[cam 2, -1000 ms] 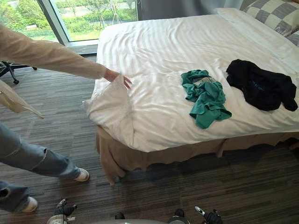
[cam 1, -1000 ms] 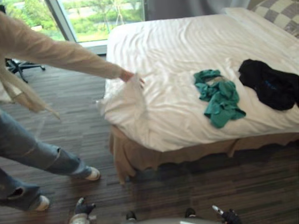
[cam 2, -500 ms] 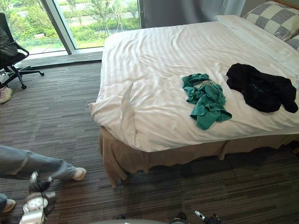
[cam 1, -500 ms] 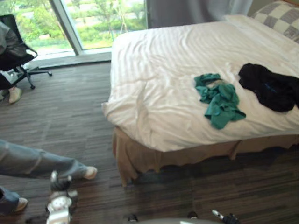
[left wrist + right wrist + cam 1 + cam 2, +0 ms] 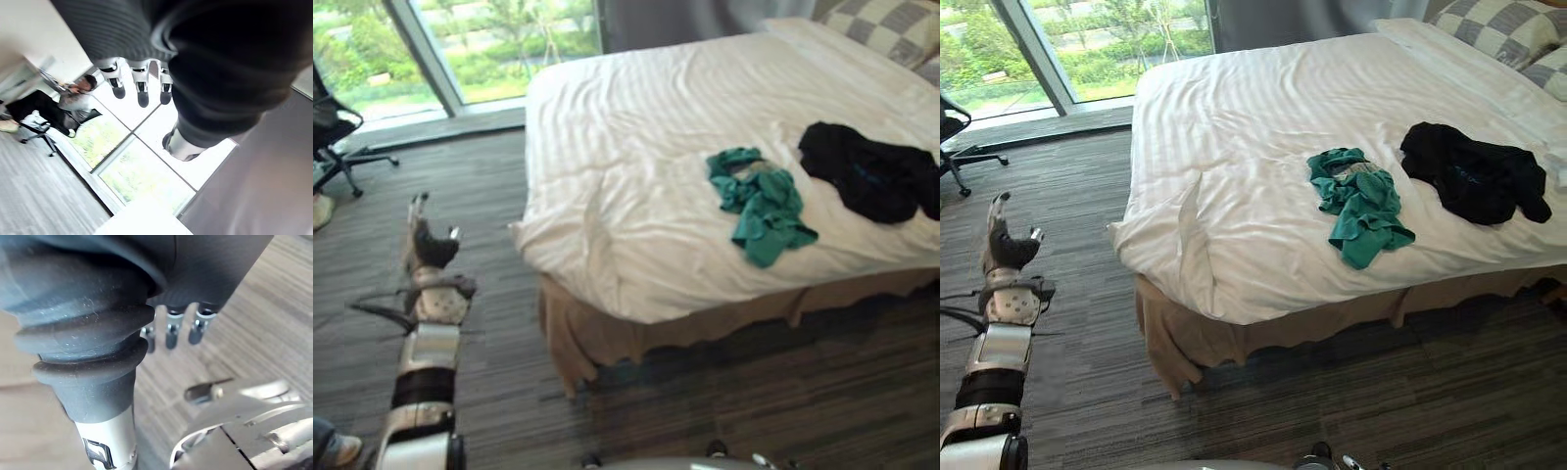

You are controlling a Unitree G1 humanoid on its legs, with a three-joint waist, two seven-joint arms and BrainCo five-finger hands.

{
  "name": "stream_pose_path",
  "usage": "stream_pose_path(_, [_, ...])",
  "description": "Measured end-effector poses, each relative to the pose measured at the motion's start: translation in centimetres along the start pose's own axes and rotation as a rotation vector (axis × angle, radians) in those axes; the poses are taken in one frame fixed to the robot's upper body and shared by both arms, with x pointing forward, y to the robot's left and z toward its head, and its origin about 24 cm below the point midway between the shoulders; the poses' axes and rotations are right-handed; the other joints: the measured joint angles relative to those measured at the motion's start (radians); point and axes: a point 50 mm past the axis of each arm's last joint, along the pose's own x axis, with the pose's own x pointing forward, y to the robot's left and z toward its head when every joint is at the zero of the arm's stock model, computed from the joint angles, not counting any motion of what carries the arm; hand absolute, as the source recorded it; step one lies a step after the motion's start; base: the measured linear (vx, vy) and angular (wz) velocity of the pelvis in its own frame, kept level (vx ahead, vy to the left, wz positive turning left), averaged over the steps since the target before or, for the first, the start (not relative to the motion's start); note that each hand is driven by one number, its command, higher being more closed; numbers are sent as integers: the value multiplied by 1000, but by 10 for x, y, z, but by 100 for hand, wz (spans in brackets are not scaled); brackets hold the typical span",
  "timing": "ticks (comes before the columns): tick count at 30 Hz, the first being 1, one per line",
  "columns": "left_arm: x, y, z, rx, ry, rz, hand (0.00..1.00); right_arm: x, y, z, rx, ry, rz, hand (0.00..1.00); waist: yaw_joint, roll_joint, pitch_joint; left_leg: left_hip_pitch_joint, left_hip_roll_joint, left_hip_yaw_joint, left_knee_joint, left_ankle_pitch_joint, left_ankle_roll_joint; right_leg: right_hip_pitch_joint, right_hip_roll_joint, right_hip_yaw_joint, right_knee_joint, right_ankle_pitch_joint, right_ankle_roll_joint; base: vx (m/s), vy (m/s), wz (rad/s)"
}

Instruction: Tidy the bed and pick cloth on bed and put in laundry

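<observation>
Two cloths are seen on the bed (image 5: 626, 108), well apart from both hands. A green cloth (image 5: 764, 201) is bunched on the white sheet (image 5: 607, 186) near the bed's near edge. A black cloth (image 5: 867, 176) is spread just beside it, toward the head of the bed, with a narrow strip of sheet visible between the two. A checked pillow (image 5: 876, 24) is set at the head of the bed. The sheet is rumpled at the foot corner nearest the robot, where a fold is hung over the edge above a tan skirt (image 5: 636, 338).

The left hand (image 5: 429, 247) is held up over the dark striped floor (image 5: 705, 392), off the foot of the bed and clear of the sheet. Its fingers are pointed upward and loosely straight, with the thumb set apart, and nothing is held in it. In the left wrist view its dark fingertips are seen against a window (image 5: 146, 166), with a person (image 5: 73, 98) seated beside it.

The right hand (image 5: 172, 325) is shown in its own wrist view, its fingers hung relaxed toward the floor with nothing in them.

An office chair (image 5: 337, 137) is placed by the window past the left hand, and a shoe (image 5: 337, 450) of a person is caught at the lower left corner of the left eye view.
</observation>
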Motion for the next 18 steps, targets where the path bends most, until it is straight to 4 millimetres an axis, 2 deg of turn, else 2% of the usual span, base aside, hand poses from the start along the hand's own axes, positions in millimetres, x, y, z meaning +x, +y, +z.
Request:
stream_pose_path(2, [10, -6, 7, 22, -5, -22, 0, -1, -3, -1, 16, -3, -11, 0, -13, 9, 11, -5, 0, 21, 0, 0, 0, -20, 2, 14, 1, 4, -1, -59, -14, -28])
stream_pose_path(3, [17, -8, 13, 27, -14, -34, 0, -1, -4, -1, 20, -7, -14, 0, -30, 17, 24, -11, 0, 23, 0, 0, 0, -31, 2, 18, 4, 4, -2, -56, -20, -22])
stream_pose_path(7, [38, -5, 31, 61, -38, -48, 0, -1, -5, 2, 64, -17, -24, 0, -53, 41, 54, -53, 1, 46, 1, 2, 2, -102, 4, 48, 30, 7, -1, -22, -16, -19])
stream_pose_path(9, [56, 8, 58, 83, -104, -13, 0, 0, 3, 5, 81, -26, -7, 0, -53, 34, 92, -98, 3, 56, 17, 2, 2, -161, 3, 69, 57, 6, -1, -1, -17, -16])
stream_pose_path(12, [73, 25, 81, 121, -150, 21, 0, 2, 13, 14, 98, -50, 8, 0, -60, 18, 144, -139, 3, 67, 27, 2, 2, -213, 2, 89, 70, 9, -2, 1, -14, -11])
stream_pose_path(15, [79, 33, 84, 166, -149, 28, 0, 3, 21, 19, 126, -67, 16, 0, -74, 7, 169, -172, 3, 71, 31, 2, 2, -249, 2, 97, 74, 10, -3, 19, -13, -7])
stream_pose_path(18, [88, 47, 91, 181, -142, 62, 0, 3, 31, 27, 140, -94, 38, 0, -75, -10, 212, -207, 3, 84, 41, 2, 2, -291, 2, 114, 79, 13, -7, 28, -18, -12])
